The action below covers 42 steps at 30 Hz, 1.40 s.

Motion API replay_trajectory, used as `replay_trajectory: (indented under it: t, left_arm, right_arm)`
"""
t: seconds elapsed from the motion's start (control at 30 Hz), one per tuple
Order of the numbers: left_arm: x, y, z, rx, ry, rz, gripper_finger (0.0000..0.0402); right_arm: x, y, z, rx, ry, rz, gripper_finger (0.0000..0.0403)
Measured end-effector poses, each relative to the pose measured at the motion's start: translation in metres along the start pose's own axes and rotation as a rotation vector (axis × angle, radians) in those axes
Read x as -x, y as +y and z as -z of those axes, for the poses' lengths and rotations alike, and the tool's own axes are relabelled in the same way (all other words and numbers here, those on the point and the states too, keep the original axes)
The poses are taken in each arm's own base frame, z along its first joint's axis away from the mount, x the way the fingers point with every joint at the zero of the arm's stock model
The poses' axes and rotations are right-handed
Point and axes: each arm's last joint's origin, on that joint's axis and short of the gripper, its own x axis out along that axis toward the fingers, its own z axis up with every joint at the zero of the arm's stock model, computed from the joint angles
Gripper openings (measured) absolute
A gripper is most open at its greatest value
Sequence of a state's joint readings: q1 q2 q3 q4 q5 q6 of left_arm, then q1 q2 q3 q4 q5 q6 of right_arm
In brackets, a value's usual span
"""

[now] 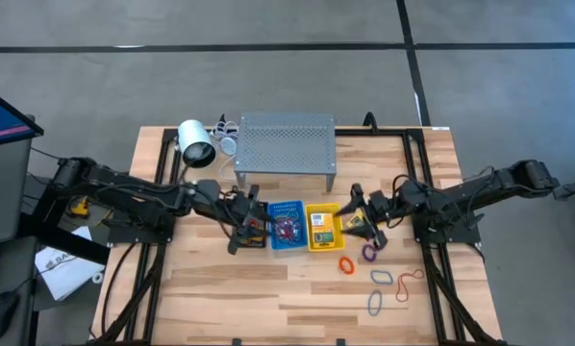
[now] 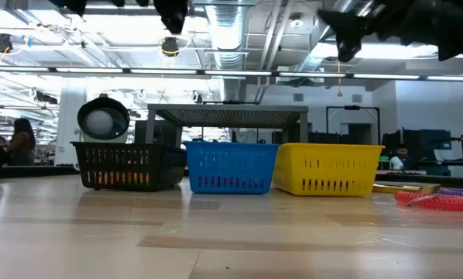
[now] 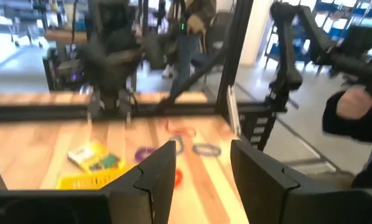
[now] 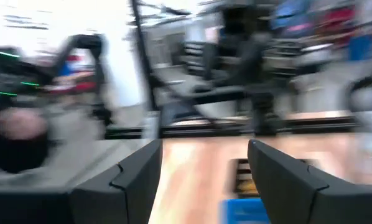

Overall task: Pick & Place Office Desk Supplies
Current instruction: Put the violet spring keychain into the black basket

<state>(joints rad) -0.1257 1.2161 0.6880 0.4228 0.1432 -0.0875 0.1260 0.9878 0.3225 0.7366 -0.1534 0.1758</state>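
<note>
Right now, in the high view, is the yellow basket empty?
No. The yellow basket holds a small crayon box, seen from above near its middle.

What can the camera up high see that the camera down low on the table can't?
Only the high view shows inside the baskets: a yellow-and-green crayon box in the yellow plastic basket, and the loose rubber-band loops spread on the wooden table, plus both grippers, the left gripper and the right gripper, hovering by the baskets.

Only the low view shows the room behind and the black slotted basket side on.

Both show the blue plastic basket, the yellow basket and the grey perforated metal shelf.
</note>
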Motion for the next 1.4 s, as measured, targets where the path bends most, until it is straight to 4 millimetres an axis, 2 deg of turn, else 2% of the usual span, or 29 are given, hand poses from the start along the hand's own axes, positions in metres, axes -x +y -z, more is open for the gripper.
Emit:
replay_trajectory:
  t: [0.13,0.23,0.43,0.6,0.73,1.0,1.17,1.4]
  left_arm:
    - [-0.015,0.003,0.018,0.011,0.073,-0.006,0.015]
    - [-0.023,0.003,0.027,0.012,0.095,0.002,0.015]
    - [-0.027,-0.004,0.031,0.0,0.098,0.029,0.015]
    - [-0.027,-0.009,0.031,0.001,0.1,0.044,0.015]
    - [-0.027,-0.011,0.032,0.001,0.102,0.05,0.015]
    - [-0.027,-0.01,0.033,-0.001,0.114,0.049,0.015]
    - [-0.027,-0.01,0.035,0.003,0.131,0.047,0.015]
    - [-0.027,-0.016,0.035,0.004,0.13,0.065,0.015]
  right_arm:
    - [-0.001,0.018,0.007,-0.104,0.071,-0.121,0.0232]
    - [-0.001,0.035,0.017,-0.184,0.143,-0.115,0.0232]
    - [0.005,0.067,0.036,-0.345,0.354,0.042,0.0232]
    - [0.008,0.092,0.035,-0.383,0.5,0.214,0.0232]
    - [0.002,0.107,0.038,-0.392,0.593,0.318,0.0232]
    - [-0.015,0.11,0.076,-0.431,0.825,0.589,0.0232]
    - [-0.021,0.11,0.088,-0.488,0.881,0.675,0.0232]
    - [-0.013,0.105,0.098,-0.569,0.939,0.889,0.0232]
